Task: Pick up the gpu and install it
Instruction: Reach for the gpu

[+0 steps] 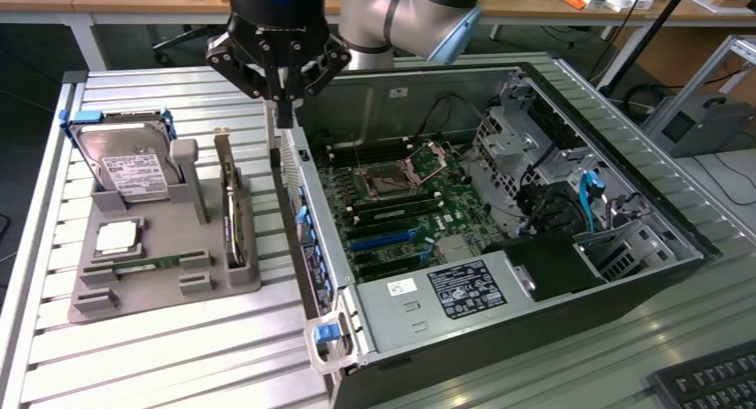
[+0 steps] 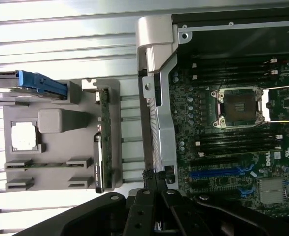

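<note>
1. Black-fingered robot gripper (image 2: 154, 178) is clenched on nothing, poised over the silver rear wall of the open black computer case (image 1: 310, 205).
2. The thin black-and-green gpu card (image 1: 232, 205) stands on edge in a grey moulded holder tray (image 1: 165, 289) beside the case, probably so its top edge can be pinched from above.
3. The case lies on its side, so the green motherboard (image 1: 408, 216) faces up.

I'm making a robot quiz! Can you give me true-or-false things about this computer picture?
1. The black gripper is shut. True.
2. The thin black-and-green gpu card sits in the green motherboard. False: it stands on edge in the grey plastic holder.
3. The silver labelled hard drive lies inside the black computer case. False: it stands in the grey holder.
4. The case is open, motherboard showing. True.
</note>
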